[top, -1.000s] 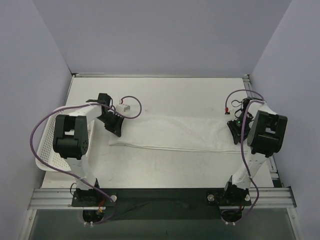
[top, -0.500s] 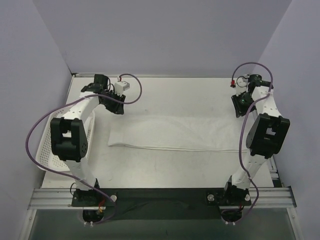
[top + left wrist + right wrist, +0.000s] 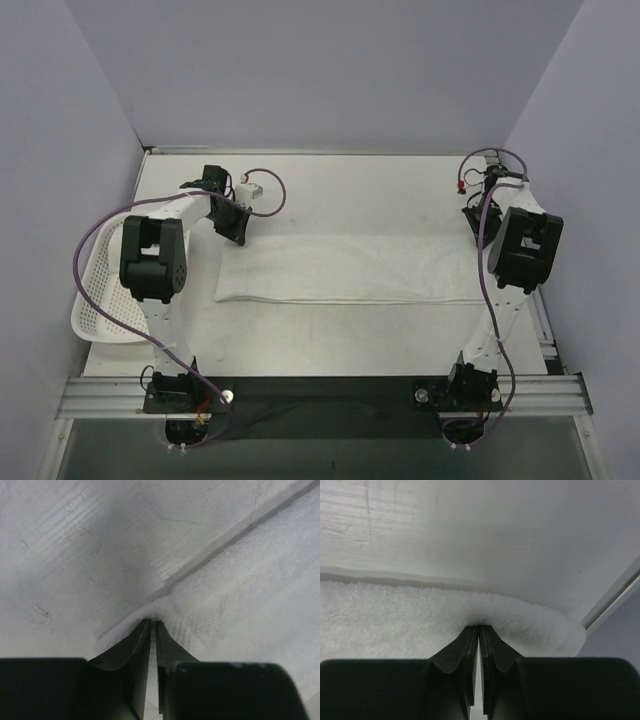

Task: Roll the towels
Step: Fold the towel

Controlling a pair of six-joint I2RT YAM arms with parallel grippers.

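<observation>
Towel (image 3: 350, 270): lying flat, centre, stretching left-right.
L gripper (image 3: 152, 622): pinching far-left corner, jaws nearly touching.
R gripper (image 3: 478, 626): clamping far edge nr right end, jaws together.
Handling: soft, light, floppy; prob. sagging btwn grips; gripping corners best.

Pale lavender walls (image 3: 330, 70) on three sides — white scuffed table (image 3: 350, 190), alu rail (image 3: 320, 395) at near edge.

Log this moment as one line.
left gripper: shut on white terry-cloth towel, far-left corner | right gripper: shut on far-right corner | towel flat, unrolled
</observation>
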